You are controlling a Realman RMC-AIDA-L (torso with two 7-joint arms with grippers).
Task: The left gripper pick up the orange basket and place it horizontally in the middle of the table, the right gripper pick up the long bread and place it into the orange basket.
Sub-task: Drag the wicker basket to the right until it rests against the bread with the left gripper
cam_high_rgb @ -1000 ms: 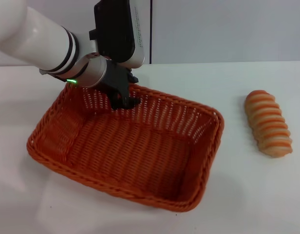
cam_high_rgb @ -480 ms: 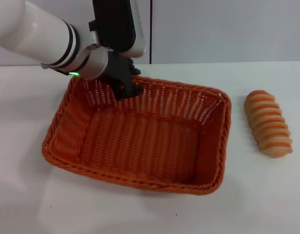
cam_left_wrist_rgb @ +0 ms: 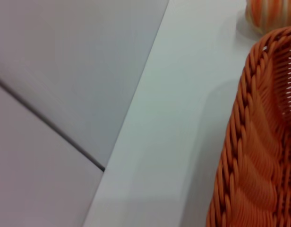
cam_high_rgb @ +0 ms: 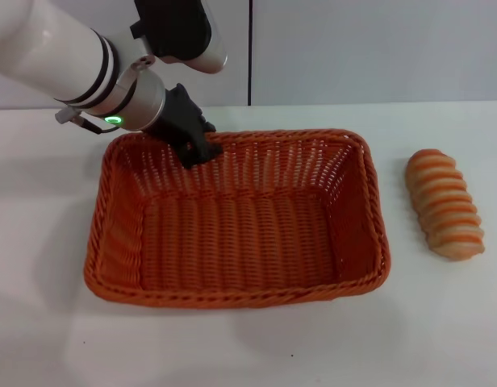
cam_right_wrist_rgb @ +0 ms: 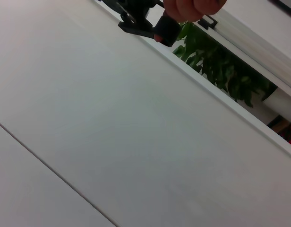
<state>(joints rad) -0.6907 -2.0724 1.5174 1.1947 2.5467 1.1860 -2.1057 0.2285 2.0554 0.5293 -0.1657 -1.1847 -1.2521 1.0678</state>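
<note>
Head view: left hand (cam_high_rgb: pixel 198 150) clamped on far rim of orange basket (cam_high_rgb: pixel 240 222), basket lying lengthwise across mid tabletop (cam_high_rgb: pixel 442 322), seemingly flat. Long bread (cam_high_rgb: pixel 444 203) just right of it, apart. Best to confirm basket fully seated, open straight, lift clear without dragging rim. Right hand not in view.

**Basket level at centre, bread at three o'clock**

The orange basket (cam_high_rgb: pixel 240 222), woven with a braided rim and sloping sides, is seen lying flat and lengthwise across the middle of the white counter (cam_high_rgb: pixel 442 322), its inside bare. The long bread (cam_high_rgb: pixel 444 203), striped orange-brown and cream, is laid on the counter at the basket's three o'clock, apart from the rim.
</note>
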